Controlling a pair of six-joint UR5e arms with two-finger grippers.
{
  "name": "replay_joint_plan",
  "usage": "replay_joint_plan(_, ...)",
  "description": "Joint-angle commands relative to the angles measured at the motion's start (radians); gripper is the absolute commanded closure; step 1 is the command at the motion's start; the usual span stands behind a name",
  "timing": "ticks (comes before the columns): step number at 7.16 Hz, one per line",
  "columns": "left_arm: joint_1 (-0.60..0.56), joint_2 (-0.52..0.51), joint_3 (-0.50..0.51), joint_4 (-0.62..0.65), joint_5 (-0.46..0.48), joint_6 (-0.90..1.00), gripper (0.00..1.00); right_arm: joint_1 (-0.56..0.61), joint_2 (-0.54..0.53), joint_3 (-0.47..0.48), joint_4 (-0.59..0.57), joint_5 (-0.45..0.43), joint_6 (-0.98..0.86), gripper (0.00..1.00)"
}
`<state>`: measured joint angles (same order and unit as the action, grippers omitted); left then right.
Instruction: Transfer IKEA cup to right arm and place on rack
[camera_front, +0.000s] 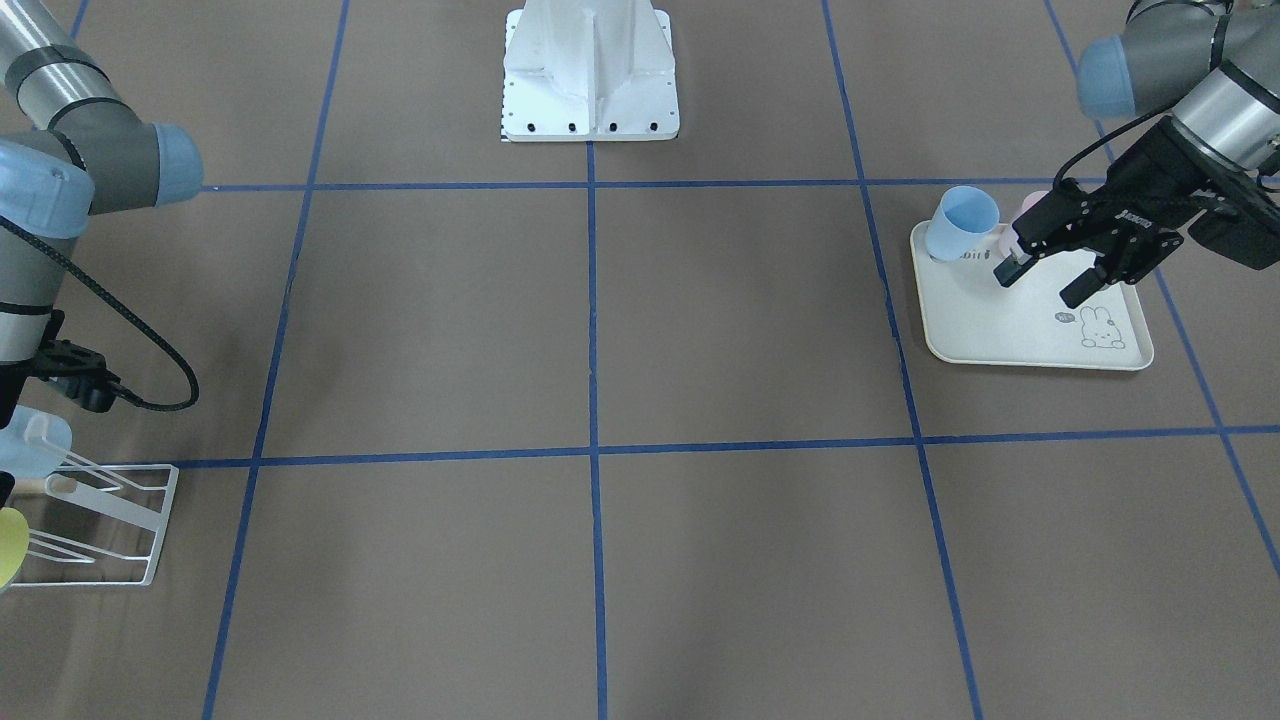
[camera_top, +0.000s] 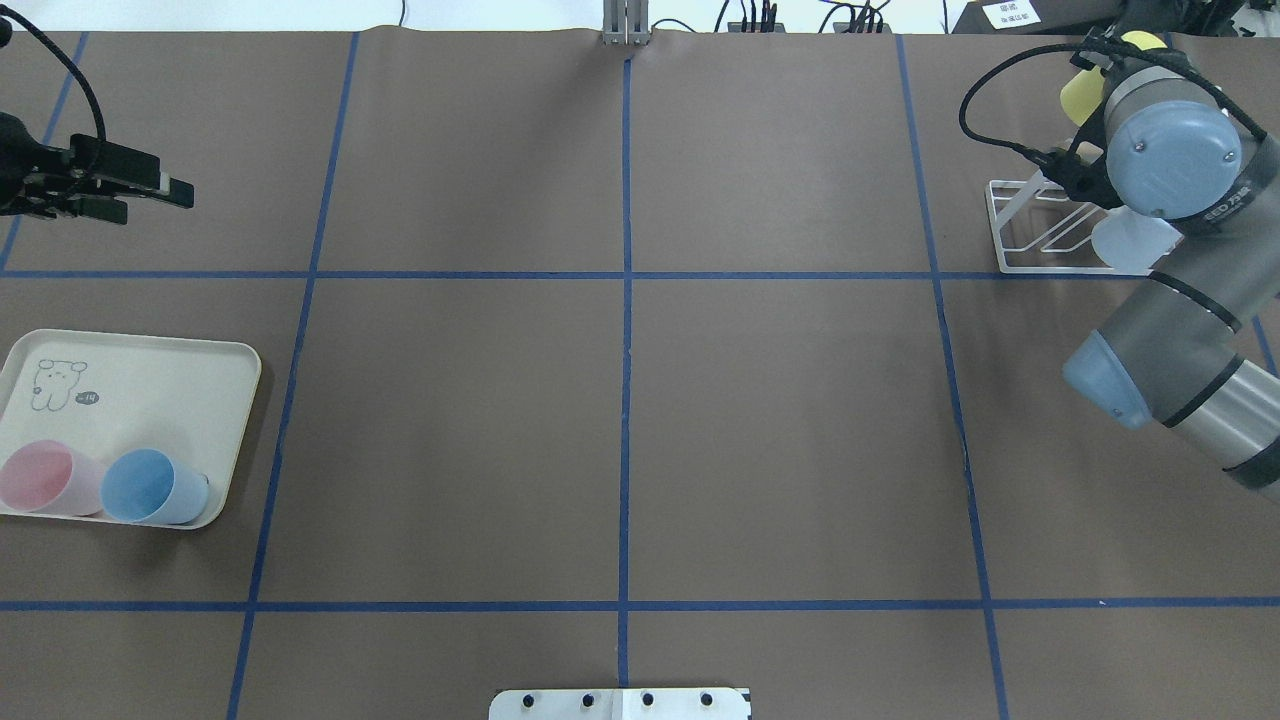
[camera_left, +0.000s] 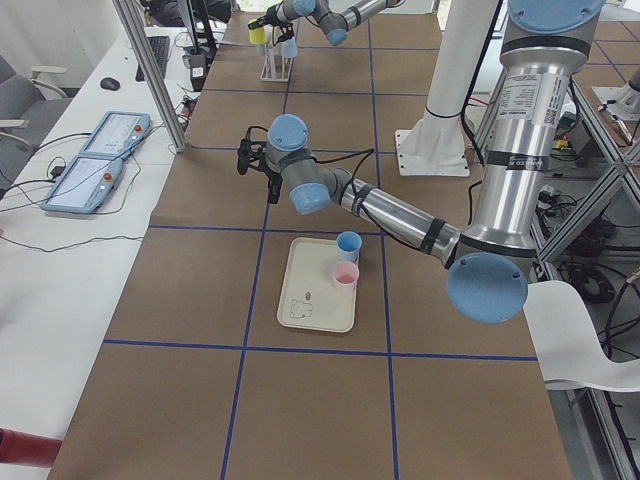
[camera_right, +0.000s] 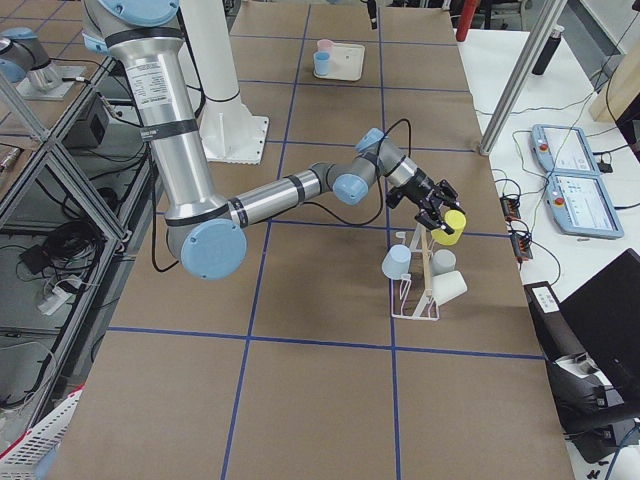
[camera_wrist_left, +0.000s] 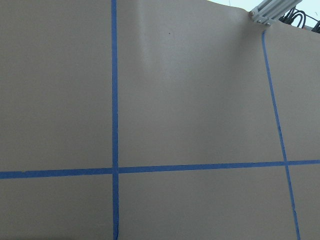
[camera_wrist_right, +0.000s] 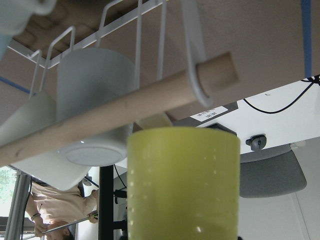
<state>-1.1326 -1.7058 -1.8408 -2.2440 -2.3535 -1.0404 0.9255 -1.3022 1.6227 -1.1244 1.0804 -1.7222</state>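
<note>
Likely placing: yellow plastic cup (camera_wrist_right: 182, 182) at white wire rack (camera_top: 1045, 228) by right tool (camera_right: 438, 210), hold unclear; left tool (camera_front: 1038, 288) gapes empty. Next, seat it on a prong.

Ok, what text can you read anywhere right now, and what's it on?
"14", roughly: dark bubble on the cream rectangular plastic tray.
"EED", then unreadable marks: label on the silver-grey right arm.
White lettering on the black left gripper: too small.
White sticker past the white wire rack: blurred.
Yellow plastic cup in the right gripper: no print.
</note>
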Motion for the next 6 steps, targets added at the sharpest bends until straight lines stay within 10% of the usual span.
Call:
replay_joint_plan(1,0.001,0.000,0.000,0.000,0.000,-0.001,0.00,-0.020,0.001,-0.009,0.000,-0.014,0.004,0.44)
replay_joint_plan(4,0.001,0.000,0.000,0.001,0.000,-0.001,0.00,-0.034,0.004,-0.020,0.002,-0.023,0.007,0.30)
replay_joint_plan(6,0.002,0.000,0.000,0.001,0.000,-0.001,0.00,-0.034,0.011,-0.017,0.003,-0.023,0.007,0.01)
